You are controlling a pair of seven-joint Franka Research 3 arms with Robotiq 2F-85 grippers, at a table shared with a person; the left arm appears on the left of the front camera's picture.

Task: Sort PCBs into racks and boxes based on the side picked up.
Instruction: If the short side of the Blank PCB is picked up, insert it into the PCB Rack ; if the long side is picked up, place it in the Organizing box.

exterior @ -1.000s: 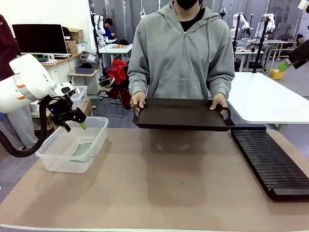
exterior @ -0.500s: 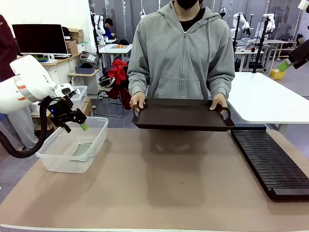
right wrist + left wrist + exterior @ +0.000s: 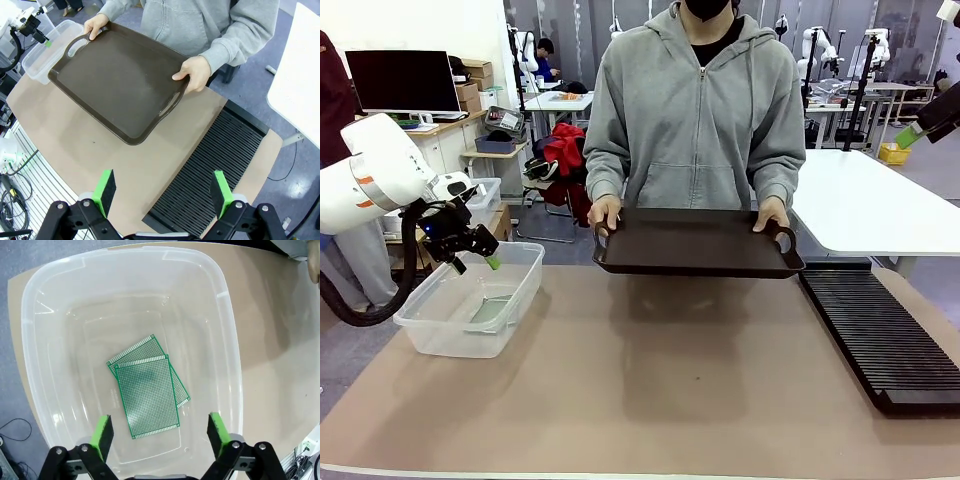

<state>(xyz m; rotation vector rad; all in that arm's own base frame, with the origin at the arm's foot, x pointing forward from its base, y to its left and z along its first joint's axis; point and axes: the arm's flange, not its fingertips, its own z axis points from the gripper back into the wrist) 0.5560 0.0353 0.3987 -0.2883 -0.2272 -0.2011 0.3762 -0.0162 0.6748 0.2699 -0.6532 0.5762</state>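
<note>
Clear glossy plastic box [image 3: 227, 335]; matt brown tray [image 3: 115, 80]; perforated green PCBs [image 3: 147, 387].

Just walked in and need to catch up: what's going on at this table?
A person holds an empty dark tray by its handles above the table's far edge. The left gripper hangs open over the clear box, where two green PCBs lie overlapping. The right gripper is open, high above the empty black rack.
</note>
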